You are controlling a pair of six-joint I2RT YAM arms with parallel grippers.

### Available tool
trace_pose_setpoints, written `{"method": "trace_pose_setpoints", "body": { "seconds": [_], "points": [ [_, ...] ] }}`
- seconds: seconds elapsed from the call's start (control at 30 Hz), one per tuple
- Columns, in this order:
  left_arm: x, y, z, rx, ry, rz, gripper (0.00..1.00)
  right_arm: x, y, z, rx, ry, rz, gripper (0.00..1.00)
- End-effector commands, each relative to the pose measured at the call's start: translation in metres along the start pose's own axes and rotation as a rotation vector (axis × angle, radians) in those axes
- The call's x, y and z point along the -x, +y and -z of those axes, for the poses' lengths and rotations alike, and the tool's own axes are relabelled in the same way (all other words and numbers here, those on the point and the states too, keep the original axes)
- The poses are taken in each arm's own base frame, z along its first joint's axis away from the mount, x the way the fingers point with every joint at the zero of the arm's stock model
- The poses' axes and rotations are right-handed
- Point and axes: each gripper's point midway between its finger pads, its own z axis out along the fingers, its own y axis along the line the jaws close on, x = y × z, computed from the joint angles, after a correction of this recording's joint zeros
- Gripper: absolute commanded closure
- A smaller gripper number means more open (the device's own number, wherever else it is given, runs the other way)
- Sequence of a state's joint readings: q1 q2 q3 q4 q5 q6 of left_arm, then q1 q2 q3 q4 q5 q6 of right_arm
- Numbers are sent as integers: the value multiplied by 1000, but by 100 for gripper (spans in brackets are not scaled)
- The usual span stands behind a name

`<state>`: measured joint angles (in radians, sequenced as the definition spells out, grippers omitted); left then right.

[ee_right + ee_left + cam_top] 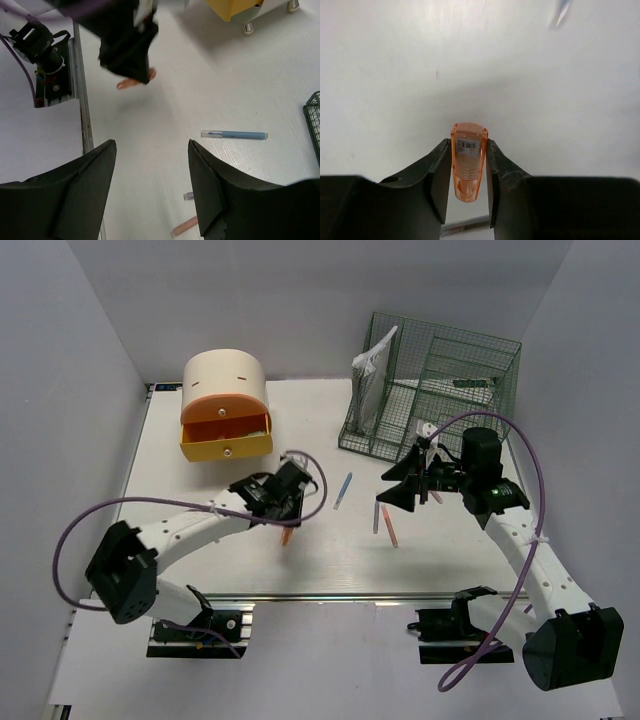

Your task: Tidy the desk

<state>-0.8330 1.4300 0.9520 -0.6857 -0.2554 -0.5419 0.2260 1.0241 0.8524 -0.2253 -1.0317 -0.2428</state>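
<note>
Leftmost of the two, our left tool (288, 522) is clamped on an orange marker (468, 167). In the left wrist view both dark fingers (437, 175) press against the marker's sides, and a barcode label on it faces the camera. The marker is lifted off the white tabletop (330, 565). That tabletop fills the middle of the top view, running from the metal rail (350, 595) at its near edge to the back wall, and everything else stands on it.

Behind the left tool, at the far left of the tabletop, we see a cream-and-orange drawer box (225, 405) with its yellow drawer pulled out. Moving right, a blue pen (343, 490) lies alone near the middle, well apart from the marker. Further right, a grey pen (376, 518) and a pink pen (390, 528) lie just beside each other.

Above those two hangs our right tool (392, 486). Its jaws stand apart, and in the right wrist view we see nothing between them but tabletop and the ends of two pens lying on it. Another pinkish pen (436, 497) shows partly under that arm.

At the far right corner stands a green wire rack (440, 390), with white papers (370, 370) leaning in its left compartment.
</note>
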Motion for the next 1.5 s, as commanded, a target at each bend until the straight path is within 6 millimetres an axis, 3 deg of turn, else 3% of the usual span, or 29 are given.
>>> {"method": "trace_pose_setpoints", "body": {
  "seconds": [0.0, 0.1, 0.17, 0.23, 0.43, 0.5, 0.73, 0.9, 1.07, 1.3, 1.47],
  "points": [
    [97, 4, 52, -59, -294, 189, 100, 5, 2, 3, 6, -27, 32, 35],
    [139, 12, 76, -81, -401, 310, 100, 5, 0, 3, 0, -27, 33, 35],
    [160, 30, 85, -32, -445, 453, 100, 5, 0, 4, -2, -28, 34, 35],
    [169, 53, 89, 28, -466, 592, 100, 6, 0, 4, -5, -29, 36, 35],
    [191, 86, 101, 30, -513, 1006, 100, 5, -1, 4, -8, -29, 38, 35],
    [198, 105, 105, 42, -550, 1166, 98, 5, -2, 4, -11, -28, 38, 35],
    [210, 148, 103, -104, -701, 1663, 100, 4, -3, 5, -18, -26, 37, 35],
    [219, 167, 90, -111, -727, 1819, 100, 3, -4, 5, -19, -24, 39, 35],
    [234, 177, 80, -123, -759, 1865, 100, 2, -4, 5, -17, -22, 39, 35],
    [232, 198, 66, -67, -772, 1906, 100, 1, -5, 5, -13, -20, 42, 35],
    [237, 206, 64, -89, -784, 1902, 61, 0, -4, 4, -5, -17, 40, 35]
  ]
}}
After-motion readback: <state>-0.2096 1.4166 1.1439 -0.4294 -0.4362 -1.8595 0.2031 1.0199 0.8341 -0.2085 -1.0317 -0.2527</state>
